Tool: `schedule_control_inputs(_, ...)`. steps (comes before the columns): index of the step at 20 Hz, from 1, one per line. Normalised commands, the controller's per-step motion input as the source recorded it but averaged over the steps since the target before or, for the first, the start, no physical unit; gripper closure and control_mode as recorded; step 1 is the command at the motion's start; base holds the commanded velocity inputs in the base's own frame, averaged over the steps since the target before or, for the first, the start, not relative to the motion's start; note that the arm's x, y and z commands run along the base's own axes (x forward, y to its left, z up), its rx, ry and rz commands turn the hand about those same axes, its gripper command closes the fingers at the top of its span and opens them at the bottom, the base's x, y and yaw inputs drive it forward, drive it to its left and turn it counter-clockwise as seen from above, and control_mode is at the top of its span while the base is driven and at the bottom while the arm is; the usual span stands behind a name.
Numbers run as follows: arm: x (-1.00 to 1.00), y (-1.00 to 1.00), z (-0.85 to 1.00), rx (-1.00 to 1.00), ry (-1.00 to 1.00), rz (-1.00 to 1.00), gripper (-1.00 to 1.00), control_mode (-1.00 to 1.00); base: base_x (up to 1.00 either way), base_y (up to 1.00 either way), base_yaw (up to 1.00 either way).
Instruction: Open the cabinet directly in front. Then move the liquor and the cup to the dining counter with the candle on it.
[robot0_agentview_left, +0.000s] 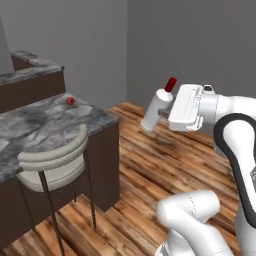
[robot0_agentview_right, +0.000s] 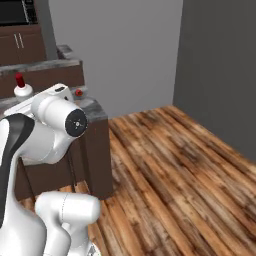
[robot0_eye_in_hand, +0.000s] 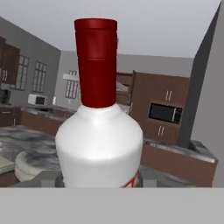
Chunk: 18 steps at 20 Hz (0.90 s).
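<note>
My gripper (robot0_agentview_left: 157, 113) is shut on the liquor (robot0_agentview_left: 156, 107), a white bottle with a red cap, and holds it tilted in the air above the wooden floor. The bottle hangs to the right of the dining counter (robot0_agentview_left: 45, 120), a little above its marbled top. The right base view has the liquor (robot0_agentview_right: 22, 90) behind my arm, near the dining counter (robot0_agentview_right: 94, 109). In the hand view the liquor (robot0_eye_in_hand: 99, 140) stands close up, with a grey fingertip (robot0_eye_in_hand: 47, 179) on each side of its body. The cup and the candle are out of view. Which distant unit is the cabinet I cannot tell.
A grey round-backed stool (robot0_agentview_left: 52, 162) stands at the dining counter's near side. A small red object (robot0_agentview_left: 70, 100) lies on the counter top near its end. Grey walls (robot0_agentview_left: 190, 45) close the corner beyond the wooden floor (robot0_agentview_right: 175, 165). Dark brown units with a microwave (robot0_eye_in_hand: 165, 113) stand far off.
</note>
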Motion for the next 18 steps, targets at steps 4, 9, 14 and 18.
schedule_control_inputs(4, 0.0, 0.0, 0.0, 0.0, 0.0, 0.0, 1.0, 1.0, 0.07, -0.01, 0.3)
schedule_control_inputs(9, 0.0, 0.0, 0.0, 0.0, 0.0, 0.0, 1.0, 1.0, 0.4, -0.15, 0.23)
schedule_control_inputs(14, 0.0, 0.0, 0.0, 0.0, 0.0, 0.0, 1.0, 1.0, 0.14, 0.31, 0.33)
schedule_control_inputs(18, 0.0, 0.0, 0.0, 0.0, 0.0, 0.0, 1.0, 1.0, -0.04, 0.85, 0.24)
